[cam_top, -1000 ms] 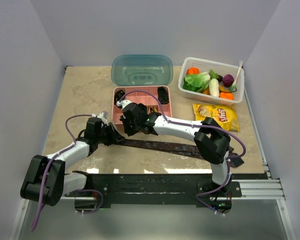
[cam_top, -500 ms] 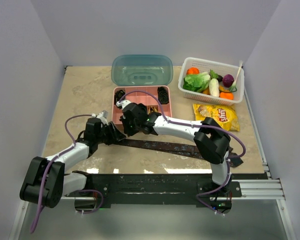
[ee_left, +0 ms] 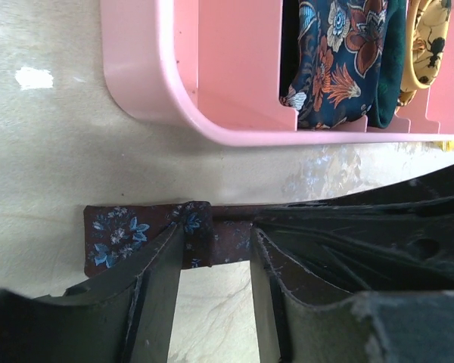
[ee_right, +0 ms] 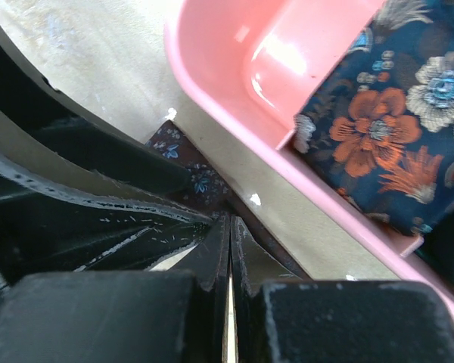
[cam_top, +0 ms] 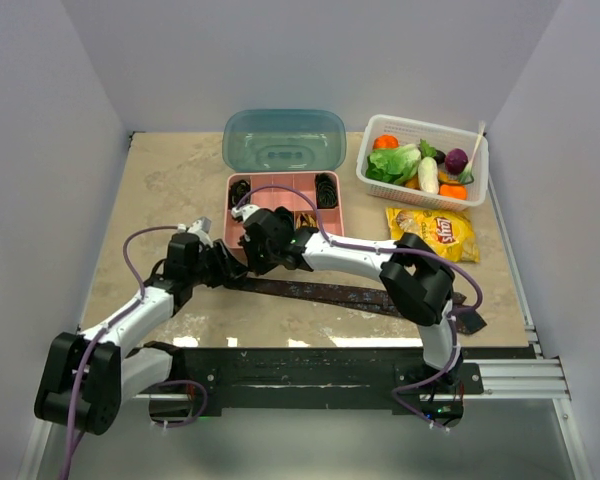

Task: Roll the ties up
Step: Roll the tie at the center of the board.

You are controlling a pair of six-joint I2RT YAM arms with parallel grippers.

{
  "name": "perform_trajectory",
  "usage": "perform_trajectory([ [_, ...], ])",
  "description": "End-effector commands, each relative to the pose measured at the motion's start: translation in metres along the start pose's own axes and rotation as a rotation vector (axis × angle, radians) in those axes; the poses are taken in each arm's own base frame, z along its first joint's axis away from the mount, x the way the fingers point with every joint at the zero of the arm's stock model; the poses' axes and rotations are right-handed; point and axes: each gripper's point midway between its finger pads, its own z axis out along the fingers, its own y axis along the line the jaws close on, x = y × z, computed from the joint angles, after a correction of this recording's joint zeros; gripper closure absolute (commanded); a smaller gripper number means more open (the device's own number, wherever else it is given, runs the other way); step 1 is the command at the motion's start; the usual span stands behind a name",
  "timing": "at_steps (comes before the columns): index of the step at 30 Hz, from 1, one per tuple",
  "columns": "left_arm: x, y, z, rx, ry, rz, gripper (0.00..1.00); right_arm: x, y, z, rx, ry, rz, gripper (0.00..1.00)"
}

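A long dark brown-maroon tie (cam_top: 350,296) lies flat across the table, its wide pointed end near the front right. Its narrow end (ee_left: 117,234) is folded back on itself just in front of the pink box (ee_left: 174,113). My left gripper (ee_left: 216,246) is open, its fingertips resting on the fold, with bare table showing between the fingers. My right gripper (ee_right: 231,219) is shut, its tips just above the tie (ee_right: 200,181) right beside the left fingers (ee_right: 98,159). In the top view the two grippers (cam_top: 228,268) (cam_top: 250,262) meet there. Rolled ties, one floral (ee_left: 340,53) and one gold (ee_left: 431,45), fill box compartments.
The box's teal lid (cam_top: 284,140) lies behind the pink box (cam_top: 230,215). A white basket (cam_top: 480,185) of toy vegetables stands at the back right, with a yellow chips bag (cam_top: 432,230) in front of it. Purple cables loop over both arms.
My left gripper has opened from a tighter hold on the folded narrow end and risen slightly. The right gripper stays shut and has come down slightly above the tie.
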Motion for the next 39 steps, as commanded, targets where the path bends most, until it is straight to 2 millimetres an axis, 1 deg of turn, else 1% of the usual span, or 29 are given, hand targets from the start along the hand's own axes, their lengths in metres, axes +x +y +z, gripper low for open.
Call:
perform_trajectory([
  [1, -0.022, -0.007, -0.009, -0.032, -0.059, 0.037, 0.55, -0.021, 0.015, 0.001, -0.069, -0.051, -0.013, 1.00],
  [2, -0.023, -0.004, -0.012, -0.049, -0.067, 0.039, 0.55, -0.021, 0.016, 0.002, -0.075, -0.048, -0.013, 1.00],
  [6, -0.032, -0.006, -0.020, -0.067, -0.106, 0.044, 0.53, -0.024, 0.022, 0.003, -0.101, -0.055, -0.009, 1.00],
  [8, -0.032, -0.003, -0.020, -0.081, -0.103, 0.046, 0.52, -0.025, 0.022, 0.002, -0.101, -0.059, -0.005, 1.00],
  [9, -0.031, -0.002, -0.020, -0.087, -0.100, 0.041, 0.52, -0.029, 0.022, -0.002, -0.099, -0.070, -0.005, 1.00],
  [11, -0.027, -0.003, -0.017, -0.074, -0.085, 0.037, 0.54, -0.033, 0.021, -0.006, -0.089, -0.087, -0.004, 1.00],
  [14, -0.014, 0.003, -0.010, -0.060, -0.058, 0.017, 0.65, -0.038, 0.022, -0.013, -0.093, -0.110, -0.001, 1.00],
  [15, -0.012, 0.005, -0.009, -0.059, -0.051, 0.009, 0.71, -0.038, 0.022, -0.013, -0.092, -0.109, -0.001, 1.00],
  [16, -0.012, 0.004, -0.007, -0.050, -0.053, 0.009, 0.74, -0.039, 0.023, -0.013, -0.094, -0.112, -0.001, 1.00],
  [17, -0.006, 0.008, -0.005, -0.056, -0.036, 0.001, 0.77, -0.039, 0.023, -0.013, -0.094, -0.110, -0.002, 1.00],
  [18, -0.005, 0.008, -0.004, -0.052, -0.033, 0.000, 0.82, -0.037, 0.022, -0.011, -0.092, -0.104, -0.001, 1.00],
  [20, 0.001, 0.011, -0.002, -0.053, -0.017, -0.005, 0.88, -0.031, 0.022, -0.007, -0.095, -0.091, -0.001, 1.00],
  [21, 0.003, 0.013, -0.002, -0.056, -0.011, -0.009, 0.90, -0.030, 0.022, -0.006, -0.097, -0.091, -0.001, 1.00],
  [22, -0.002, 0.009, 0.000, -0.035, -0.034, 0.001, 0.91, -0.027, 0.020, -0.002, -0.094, -0.079, 0.000, 1.00],
  [24, -0.001, 0.010, 0.001, -0.039, -0.030, 0.001, 0.95, -0.022, 0.022, 0.001, -0.106, -0.065, 0.001, 1.00],
  [30, 0.004, 0.011, 0.004, -0.026, -0.014, -0.006, 0.96, -0.009, 0.029, 0.011, -0.135, -0.035, 0.007, 1.00],
  [39, 0.003, 0.008, 0.003, -0.016, -0.019, -0.009, 0.95, 0.022, 0.023, 0.039, -0.117, 0.036, 0.012, 1.00],
])
